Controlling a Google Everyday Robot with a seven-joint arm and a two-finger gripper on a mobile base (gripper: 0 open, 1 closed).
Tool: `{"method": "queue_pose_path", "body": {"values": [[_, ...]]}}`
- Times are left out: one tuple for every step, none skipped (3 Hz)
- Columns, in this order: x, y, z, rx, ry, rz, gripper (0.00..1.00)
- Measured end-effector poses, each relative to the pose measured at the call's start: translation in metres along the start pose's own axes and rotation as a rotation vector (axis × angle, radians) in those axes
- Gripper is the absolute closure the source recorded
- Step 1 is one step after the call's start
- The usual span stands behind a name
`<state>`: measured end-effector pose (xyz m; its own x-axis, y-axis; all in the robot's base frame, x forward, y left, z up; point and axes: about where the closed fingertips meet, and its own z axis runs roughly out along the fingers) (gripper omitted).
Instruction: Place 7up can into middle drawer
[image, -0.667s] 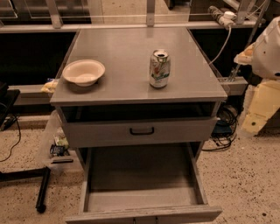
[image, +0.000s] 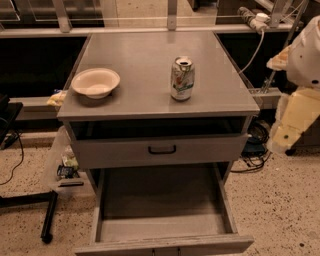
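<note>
Floor: speckled beige stone is seen around a grey table (image: 131, 52).
Hand (image: 281, 141): it is held at the right edge of view, beside the table and off its top; it is open.
7up can (image: 182, 78): it is stood upright on the table top, left of the hand and well apart from it.
Middle drawer (image: 160, 200): it is shut, left of and lower than the hand.
Bowl (image: 95, 82): it is set farther left of the hand than the can.
</note>
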<state>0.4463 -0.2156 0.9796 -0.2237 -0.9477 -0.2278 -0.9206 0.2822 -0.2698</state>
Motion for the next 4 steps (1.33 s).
{"method": "queue_pose_path", "body": {"values": [[-0.011,-0.024,0.011,0.031,-0.045,0.020,0.00],[-0.024,-0.054,0.034,0.038,-0.089,0.043,0.00],[-0.045,-0.084,0.064,0.029,-0.150,0.054,0.00],[-0.071,-0.111,0.093,0.016,-0.222,0.054,0.00]]}}
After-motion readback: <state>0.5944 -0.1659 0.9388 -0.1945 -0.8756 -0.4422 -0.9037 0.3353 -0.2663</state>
